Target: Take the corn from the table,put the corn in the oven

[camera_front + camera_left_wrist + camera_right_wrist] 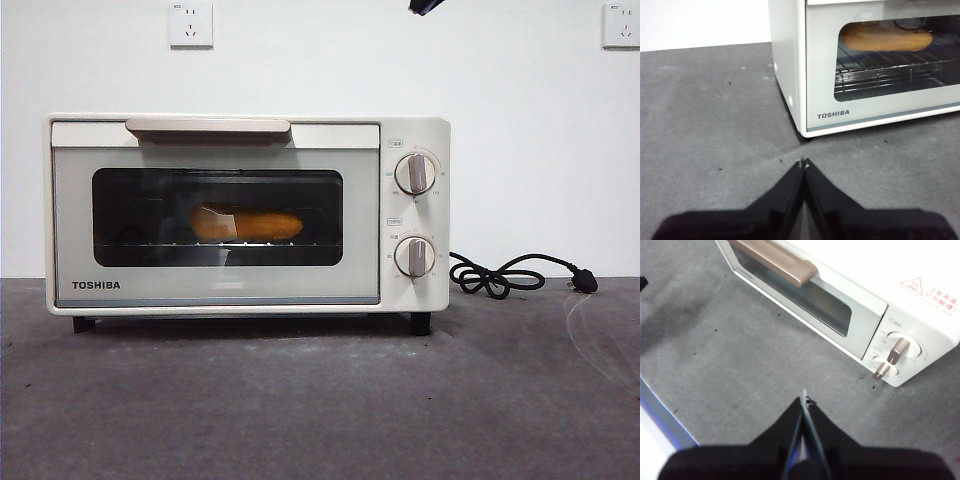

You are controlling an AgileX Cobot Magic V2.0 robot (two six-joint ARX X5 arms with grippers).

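The cream-white TOSHIBA oven (245, 215) stands on the dark grey table (320, 400) with its door closed. Behind the dark glass the yellow-orange corn (246, 224) lies on the wire rack. In the left wrist view the corn (886, 39) shows through the window, and my left gripper (803, 162) is shut and empty, low over the table in front of the oven's (860, 65) corner. My right gripper (804, 399) is shut and empty, high above the table in front of the oven's (850, 295) knob side. A black tip (426, 6) of an arm shows at the top edge.
A black power cord with plug (520, 274) lies on the table to the right of the oven. Two wall sockets (190, 23) sit on the white wall behind. The table's edge (662, 415) shows in the right wrist view.
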